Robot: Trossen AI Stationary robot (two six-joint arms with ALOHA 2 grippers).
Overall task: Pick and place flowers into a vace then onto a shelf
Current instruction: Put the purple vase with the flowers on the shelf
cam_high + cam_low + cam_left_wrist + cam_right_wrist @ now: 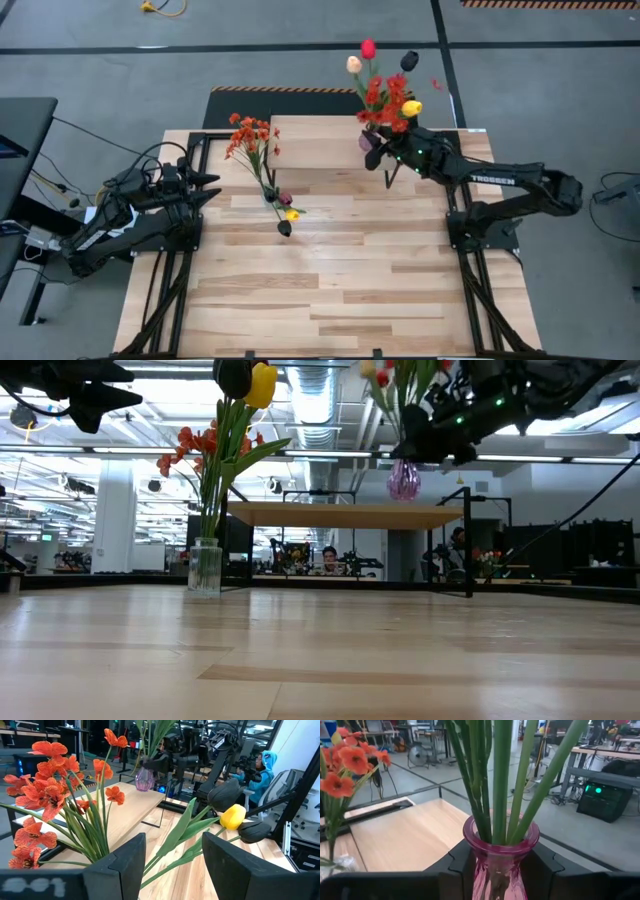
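Two vases: right gripper (495,865) clamps the pink vase (500,855); left gripper (172,865) hangs agape.

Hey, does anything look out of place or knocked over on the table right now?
Nothing looks spilled or toppled. The clear vase stands upright on the table, and the right gripper holds the pink vase upright just above the shelf, not yet set down.

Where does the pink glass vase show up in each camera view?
High view: pink glass vase at the shelf's right end, in the right hand.
Low view: upper right, lifted above the shelf.
Left wrist view: far, upper centre.
Right wrist view: bottom centre.
Shared landmark: light wood shelf.
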